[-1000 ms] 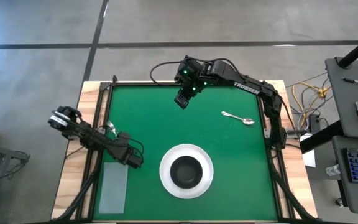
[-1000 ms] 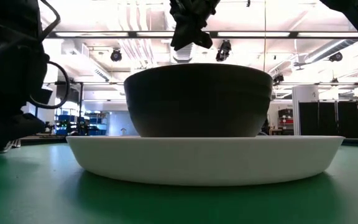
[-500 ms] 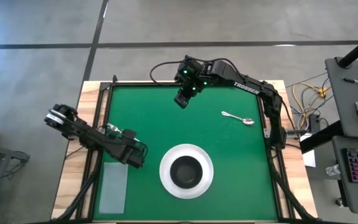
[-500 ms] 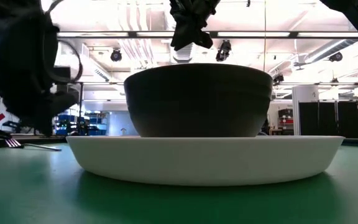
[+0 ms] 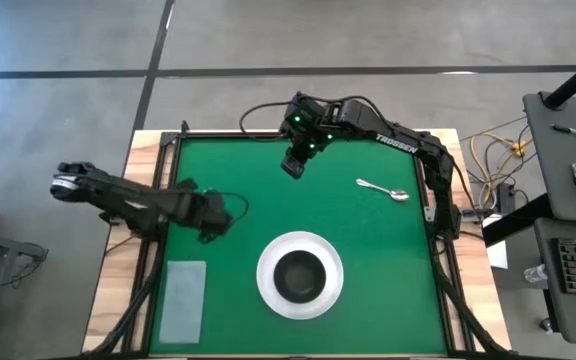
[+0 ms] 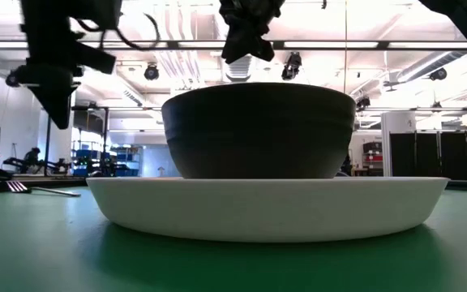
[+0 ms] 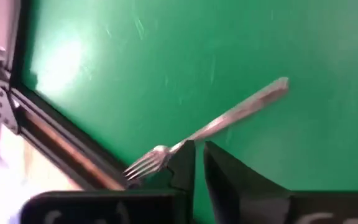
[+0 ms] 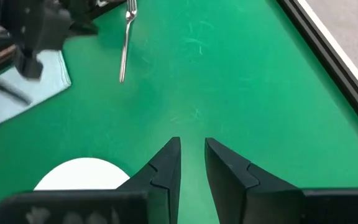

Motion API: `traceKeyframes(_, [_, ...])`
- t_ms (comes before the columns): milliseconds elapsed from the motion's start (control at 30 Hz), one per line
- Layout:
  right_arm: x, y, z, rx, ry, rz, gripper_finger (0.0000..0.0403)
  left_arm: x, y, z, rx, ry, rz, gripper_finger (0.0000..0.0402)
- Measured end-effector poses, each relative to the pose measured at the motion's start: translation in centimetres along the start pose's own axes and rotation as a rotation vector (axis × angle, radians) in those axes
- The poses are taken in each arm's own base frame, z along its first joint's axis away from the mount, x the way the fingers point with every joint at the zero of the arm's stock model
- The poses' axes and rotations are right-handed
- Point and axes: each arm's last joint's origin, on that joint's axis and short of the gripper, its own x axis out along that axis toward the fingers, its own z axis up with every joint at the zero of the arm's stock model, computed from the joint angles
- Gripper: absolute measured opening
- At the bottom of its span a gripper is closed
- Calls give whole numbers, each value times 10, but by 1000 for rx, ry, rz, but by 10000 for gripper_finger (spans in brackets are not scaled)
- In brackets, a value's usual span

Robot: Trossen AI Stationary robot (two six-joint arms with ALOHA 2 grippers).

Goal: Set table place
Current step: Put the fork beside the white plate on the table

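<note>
The white plate (image 5: 268,290) lies on the green table (image 5: 368,250) near its near edge, and the dark bowl (image 5: 299,275) stands in it. The silver fork (image 7: 229,115) lies flat near the table's left rail, also seen as the fork (image 8: 125,46) and the fork (image 6: 43,190). The silver spoon (image 5: 383,188) lies flat toward the right side. My left gripper (image 7: 199,155) hangs above the fork, its fingers a narrow gap apart, touching nothing; in the high view the left gripper (image 5: 211,218) hides the fork. My right gripper (image 8: 192,149) waits, empty and slightly open, above the far middle, where the high view shows the right gripper (image 5: 292,166).
A pale grey napkin (image 5: 180,300) lies flat at the near left corner, left of the plate. Black rails (image 5: 163,190) and wooden edges frame the table. Bare green top shows between the fork, the spoon and the plate.
My left gripper has risen from the table by the napkin's far end and moved toward the far edge, and now hangs over the fork. The napkin, plate, bowl and spoon have stayed where they were, but the fork has shifted.
</note>
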Motion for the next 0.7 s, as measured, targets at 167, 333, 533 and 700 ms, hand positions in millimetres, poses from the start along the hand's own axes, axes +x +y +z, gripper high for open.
traceKeyframes(167, [0, -1, -4, 7, 43, -9, 86, 13, 13, 20, 227, 150, -56, 74])
traceKeyframes(333, [0, 1, -6, 7, 58, -9, 122, 40, 10, 31, 410, 285, -43, 136])
traceKeyframes(533, [0, 0, -5, 42, 53, -16, 158, 73, 0, 43, 630, 363, -22, 172])
traceKeyframes(700, [0, 1, -4, 85, 33, -15, 173, 97, 0, 49, 691, 415, -39, 172])
